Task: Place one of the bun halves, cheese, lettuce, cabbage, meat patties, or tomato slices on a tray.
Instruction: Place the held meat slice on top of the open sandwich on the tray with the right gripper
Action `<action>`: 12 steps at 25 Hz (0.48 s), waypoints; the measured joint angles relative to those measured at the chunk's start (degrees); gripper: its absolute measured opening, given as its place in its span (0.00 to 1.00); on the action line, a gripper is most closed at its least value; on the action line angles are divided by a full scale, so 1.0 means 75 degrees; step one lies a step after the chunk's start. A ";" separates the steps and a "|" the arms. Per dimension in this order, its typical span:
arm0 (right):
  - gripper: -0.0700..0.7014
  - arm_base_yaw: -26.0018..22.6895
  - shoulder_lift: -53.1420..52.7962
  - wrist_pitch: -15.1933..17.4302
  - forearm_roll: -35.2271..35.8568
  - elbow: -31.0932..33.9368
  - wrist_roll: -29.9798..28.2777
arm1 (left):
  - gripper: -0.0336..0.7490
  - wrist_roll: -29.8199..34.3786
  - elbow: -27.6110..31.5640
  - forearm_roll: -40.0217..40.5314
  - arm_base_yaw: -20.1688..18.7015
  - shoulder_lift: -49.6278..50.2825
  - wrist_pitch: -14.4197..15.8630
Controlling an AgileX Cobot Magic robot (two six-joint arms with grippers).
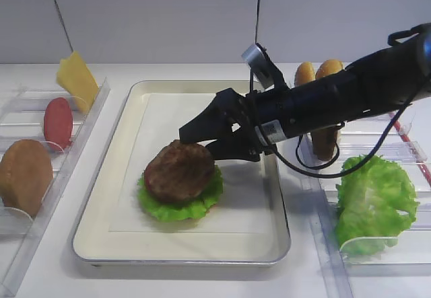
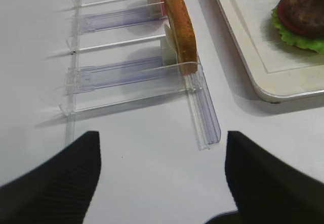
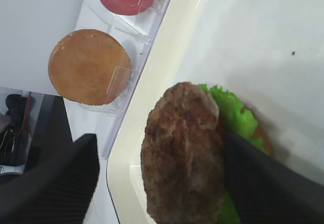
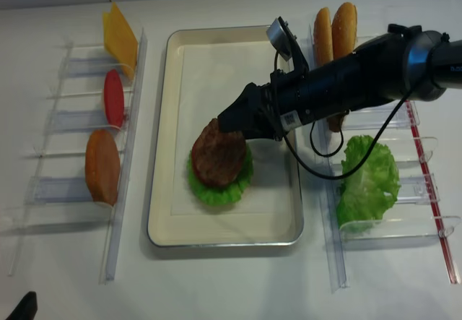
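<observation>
Brown and grainy, our meat patty (image 1: 179, 170) lies on tomato and lettuce (image 1: 185, 206) in the tray (image 1: 108, 237). Our right gripper (image 1: 202, 142) hovers just above it, jaws spread wide, holding nothing. Clear racks (image 1: 34, 239) with a bun half (image 1: 24, 175) flank the tray.

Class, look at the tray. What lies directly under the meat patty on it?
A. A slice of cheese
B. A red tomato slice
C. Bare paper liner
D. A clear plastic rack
B. The meat patty rests on a red tomato slice, over a ruffled green lettuce leaf whose frilly edge shows around it on the tray; the cheese stands in the rack to the left, off the tray.
</observation>
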 joint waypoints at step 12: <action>0.77 0.0013 -0.0076 -0.0372 -0.0453 0.0000 0.0279 | 0.66 0.0000 0.0000 0.0000 0.0000 0.0000 0.0000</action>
